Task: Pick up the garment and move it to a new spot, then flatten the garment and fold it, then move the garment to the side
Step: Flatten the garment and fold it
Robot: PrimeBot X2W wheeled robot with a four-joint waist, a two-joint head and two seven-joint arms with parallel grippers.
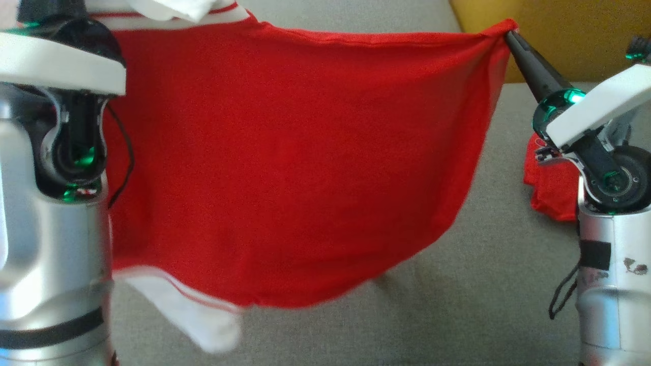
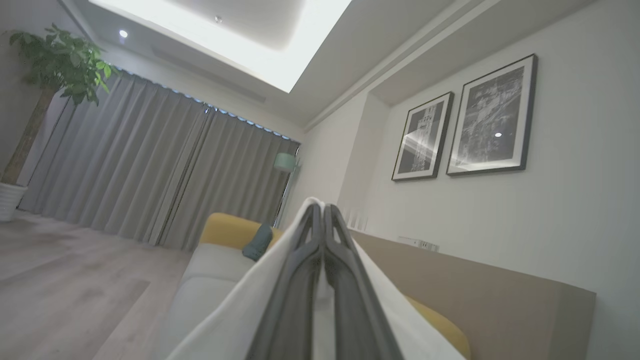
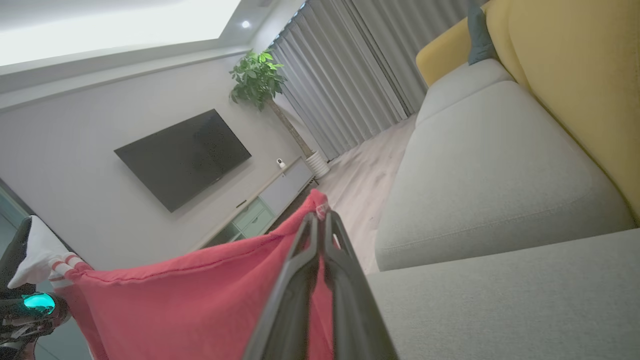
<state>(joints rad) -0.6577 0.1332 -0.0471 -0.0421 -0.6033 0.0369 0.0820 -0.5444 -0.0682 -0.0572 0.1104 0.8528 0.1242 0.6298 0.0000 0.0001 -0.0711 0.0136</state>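
The garment (image 1: 295,168) is red with white striped trim (image 1: 198,315). It hangs spread wide in the air above the sofa seat, stretched between my two arms. My right gripper (image 1: 508,35) is shut on its upper right red corner, and the same pinch appears in the right wrist view (image 3: 320,220). In the left wrist view my left gripper (image 2: 322,215) is shut on the white part of the garment (image 2: 225,320), which drapes down both sides of the fingers. The lower hem sags in a curve, with a white sleeve dangling at the lower left.
A grey sofa seat (image 1: 508,284) lies under the garment, with a yellow backrest (image 1: 559,30) behind it. Red cloth (image 1: 552,188) lies bunched on the seat beside my right forearm. A dark cushion (image 3: 480,35) rests at the sofa's far end.
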